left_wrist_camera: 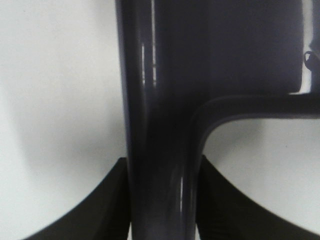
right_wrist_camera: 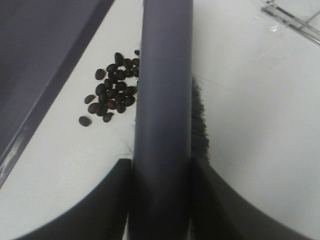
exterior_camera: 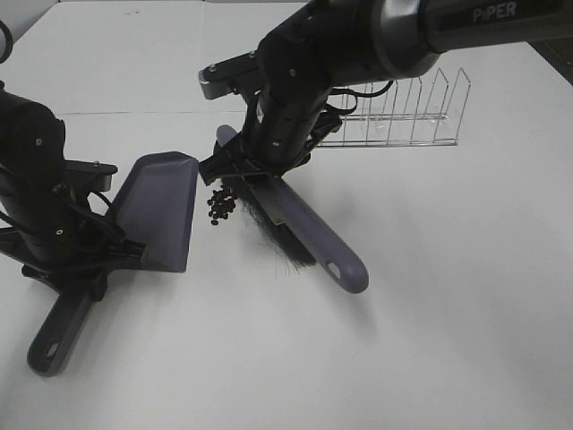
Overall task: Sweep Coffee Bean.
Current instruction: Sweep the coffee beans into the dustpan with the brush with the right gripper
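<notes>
The coffee bean point(exterior_camera: 220, 206) cluster is seen on the table point(exterior_camera: 448, 340), between dustpan point(exterior_camera: 161, 210) and brush point(exterior_camera: 309, 237) — light, hard, judged apt to roll, so best pushed, not grasped. The brush is clamped by the right gripper point(right_wrist_camera: 161, 200) — the dustpan by the left gripper point(left_wrist_camera: 162, 200).

Left arm point(exterior_camera: 36, 170) sits low at the left edge, folded over itself, wrist angled downward; left gripper point(exterior_camera: 79, 273) is clamped on the dustpan point(exterior_camera: 161, 210) handle, jaws tight against both its sides; right arm point(exterior_camera: 358, 40) slants in from the upper right and crosses the middle, wrist tipped steeply down; right gripper point(exterior_camera: 255, 175) grips the brush point(exterior_camera: 313, 237) near its head, dark fingers point(right_wrist_camera: 100, 210) hugging either side of it.
</notes>
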Robot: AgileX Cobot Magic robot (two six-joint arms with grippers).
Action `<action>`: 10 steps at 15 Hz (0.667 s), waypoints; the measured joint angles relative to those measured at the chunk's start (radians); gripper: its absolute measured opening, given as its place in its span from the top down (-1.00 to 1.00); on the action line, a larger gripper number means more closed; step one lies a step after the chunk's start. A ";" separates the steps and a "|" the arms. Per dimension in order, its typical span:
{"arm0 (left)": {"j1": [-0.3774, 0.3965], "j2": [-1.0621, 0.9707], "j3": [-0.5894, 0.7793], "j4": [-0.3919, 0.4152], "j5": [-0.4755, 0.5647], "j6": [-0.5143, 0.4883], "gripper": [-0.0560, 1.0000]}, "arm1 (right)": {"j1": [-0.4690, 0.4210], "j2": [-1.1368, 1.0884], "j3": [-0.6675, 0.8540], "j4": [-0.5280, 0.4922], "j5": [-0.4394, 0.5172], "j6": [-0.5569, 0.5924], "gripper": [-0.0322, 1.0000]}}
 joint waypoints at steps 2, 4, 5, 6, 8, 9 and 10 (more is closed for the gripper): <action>0.000 0.000 0.000 0.000 0.000 0.000 0.23 | 0.027 0.025 -0.031 0.003 0.014 0.000 0.36; 0.000 0.000 0.000 0.000 0.000 0.000 0.23 | 0.056 0.062 -0.101 0.019 0.022 0.000 0.36; 0.000 0.000 0.000 0.000 0.000 0.000 0.23 | 0.070 0.085 -0.144 0.029 0.038 -0.004 0.36; 0.000 0.000 0.000 0.000 0.000 0.000 0.23 | 0.081 0.109 -0.195 0.050 0.062 -0.014 0.36; 0.000 0.000 0.000 0.000 0.000 -0.001 0.23 | 0.097 0.167 -0.301 0.116 0.123 -0.069 0.36; 0.000 0.000 0.000 0.000 0.000 -0.001 0.23 | 0.101 0.177 -0.319 0.133 0.134 -0.080 0.36; 0.000 0.000 0.000 0.000 0.000 -0.001 0.23 | 0.107 0.193 -0.369 0.190 0.155 -0.108 0.36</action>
